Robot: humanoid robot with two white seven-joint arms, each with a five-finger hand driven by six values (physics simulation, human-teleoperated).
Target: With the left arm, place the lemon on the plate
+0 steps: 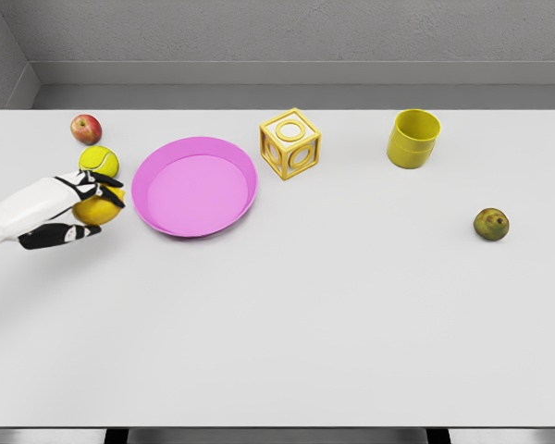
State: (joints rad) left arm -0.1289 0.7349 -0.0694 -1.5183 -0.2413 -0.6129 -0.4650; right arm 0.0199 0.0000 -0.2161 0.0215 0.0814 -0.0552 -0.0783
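On the white tabletop, near its left edge, my left hand curls around the half-hidden lemon; tennis ball behind, pink plate just beside.

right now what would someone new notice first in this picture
The big pink plate stands out, left of the table's middle. Just left of it, the left hand wraps its fingers on the lemon, with a tennis ball and an apple behind. A yellow cube and yellow cup sit farther back.
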